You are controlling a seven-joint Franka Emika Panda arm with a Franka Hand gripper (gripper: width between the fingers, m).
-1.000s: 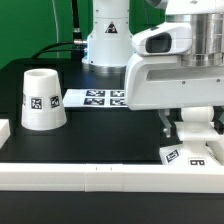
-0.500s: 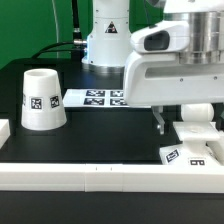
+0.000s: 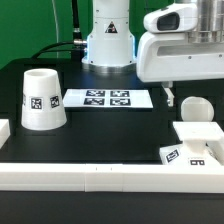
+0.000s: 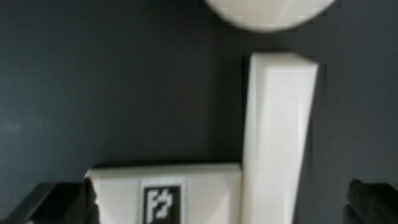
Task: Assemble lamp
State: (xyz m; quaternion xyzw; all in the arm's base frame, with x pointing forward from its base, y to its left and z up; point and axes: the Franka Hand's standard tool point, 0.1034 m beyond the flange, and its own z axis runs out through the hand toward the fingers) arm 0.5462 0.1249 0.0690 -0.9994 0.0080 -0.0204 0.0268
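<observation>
The white tapered shade [image 3: 43, 98] stands wide end down at the exterior view's left, with a tag on its side. The ball-shaped bulb [image 3: 195, 109] sits at the right, on or just behind the low square base [image 3: 197, 141], which carries tags on its front. My gripper [image 3: 188, 88] hangs open and empty just above the base, touching nothing. In the wrist view the bulb [image 4: 267, 12] is at the far edge. The base's tagged face [image 4: 169, 195] lies between my spread dark fingertips [image 4: 50, 200].
The marker board [image 3: 108, 98] lies flat behind the middle of the black table. A long white border rail [image 3: 100, 176] runs along the front edge, with a short piece [image 3: 3, 130] at the left. The robot's base [image 3: 107, 35] stands at the back.
The gripper has opened wider and moved up and back, toward the bulb. The bulb stays in place by the base. The shade has not moved.
</observation>
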